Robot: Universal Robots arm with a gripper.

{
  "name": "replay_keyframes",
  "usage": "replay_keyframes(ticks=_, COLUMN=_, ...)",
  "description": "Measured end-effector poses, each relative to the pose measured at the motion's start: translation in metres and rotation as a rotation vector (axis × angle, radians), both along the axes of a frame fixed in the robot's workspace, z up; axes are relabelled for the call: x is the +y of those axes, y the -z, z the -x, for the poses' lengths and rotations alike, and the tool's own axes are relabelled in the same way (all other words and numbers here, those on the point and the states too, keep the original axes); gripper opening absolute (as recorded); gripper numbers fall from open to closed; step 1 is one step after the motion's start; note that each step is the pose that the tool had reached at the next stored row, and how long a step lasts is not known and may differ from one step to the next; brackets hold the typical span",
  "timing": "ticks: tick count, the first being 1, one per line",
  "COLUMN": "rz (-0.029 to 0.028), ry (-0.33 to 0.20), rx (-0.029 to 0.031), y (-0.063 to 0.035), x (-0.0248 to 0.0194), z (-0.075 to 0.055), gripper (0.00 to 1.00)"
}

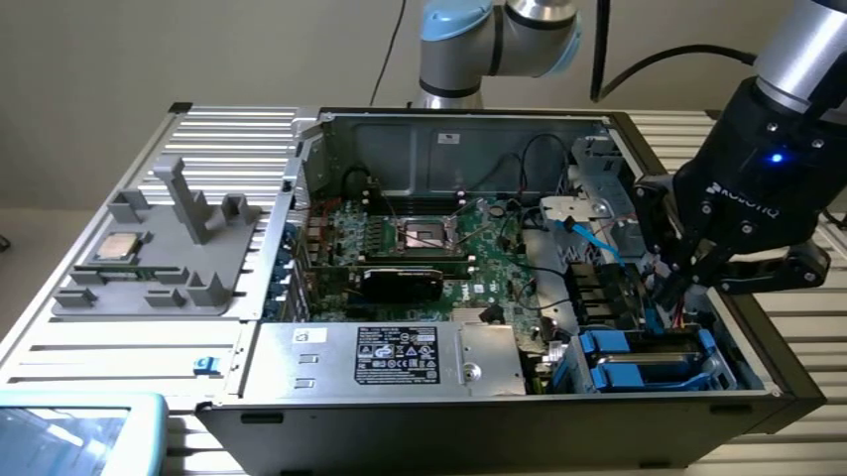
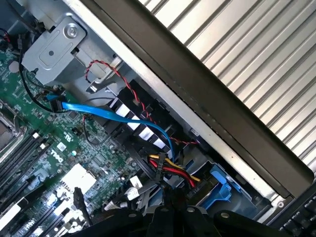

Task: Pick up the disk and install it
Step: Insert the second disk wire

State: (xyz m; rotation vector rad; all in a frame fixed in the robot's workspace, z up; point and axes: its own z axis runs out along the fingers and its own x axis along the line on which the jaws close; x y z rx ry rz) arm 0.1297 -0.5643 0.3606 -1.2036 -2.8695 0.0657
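Open computer case (image 1: pixel 530 377) lies on its side on the ribbed counter (image 1: pixel 79 337), side panel off, so the motherboard (image 1: pixel 437 248) and drive bays face up and can be reached from above.

Claw (image 1: pixel 675 283) hangs over the drive-bay corner at the exterior view's right, fingers pointing down into the case beside the bundle of cables. The fingers are pressed together; the tips are dark against dark hardware, and nothing shows between them.

The disk (image 1: pixel 636 357): judged to sit in the blue-railed bay at the near right corner of the case, just below the claw. Blue plastic rails (image 2: pixel 219 180) show in the wrist view next to the red, yellow and black power leads (image 2: pixel 170 170). Its label face is not visible, so this reading is tentative; if right, the disk is already seated.

Blue data cable (image 2: pixel 118 116) runs from the board toward the bay region.

Grey fixture tray (image 1: pixel 159 258) at the exterior view's left holds a small square chip (image 1: pixel 122 245), well apart from the claw and untouched.
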Motion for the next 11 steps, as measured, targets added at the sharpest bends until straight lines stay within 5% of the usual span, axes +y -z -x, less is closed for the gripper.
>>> replay_keyframes(ticks=11, rz=0.0001, ry=-0.200, rx=0.0008, y=0.0011, x=0.0000, z=0.0000, gripper=0.11)
